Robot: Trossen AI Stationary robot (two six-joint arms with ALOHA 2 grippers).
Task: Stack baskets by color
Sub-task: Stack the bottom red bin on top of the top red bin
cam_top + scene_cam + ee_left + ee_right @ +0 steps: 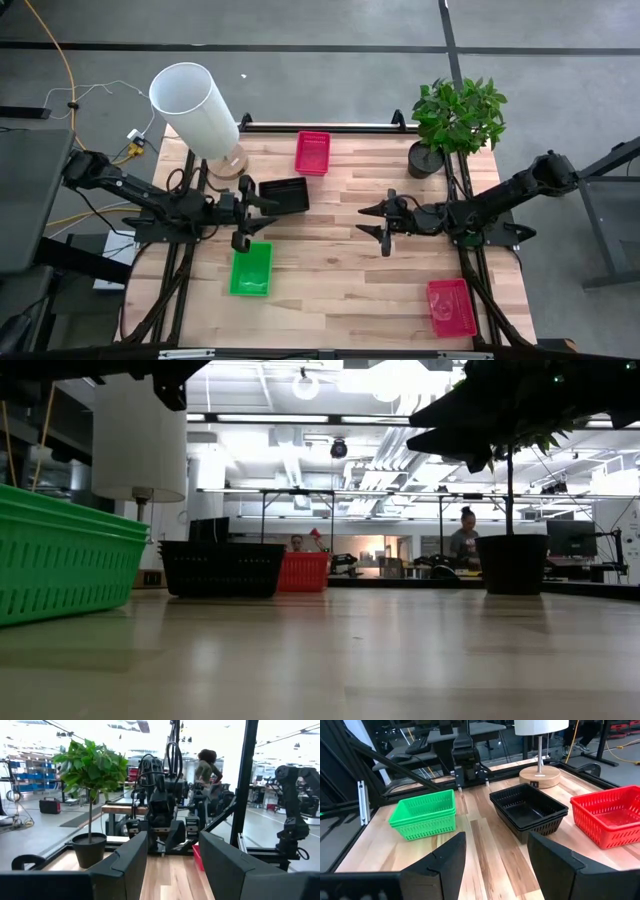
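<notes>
Baskets (284, 194) between both claws (243, 213).

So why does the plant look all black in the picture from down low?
In the low view, bright ceiling lights shine from behind, so the plant and its pot show as dark shapes, and the table has a pale sheen. In the high view the light is even and the plant looks green.
</notes>
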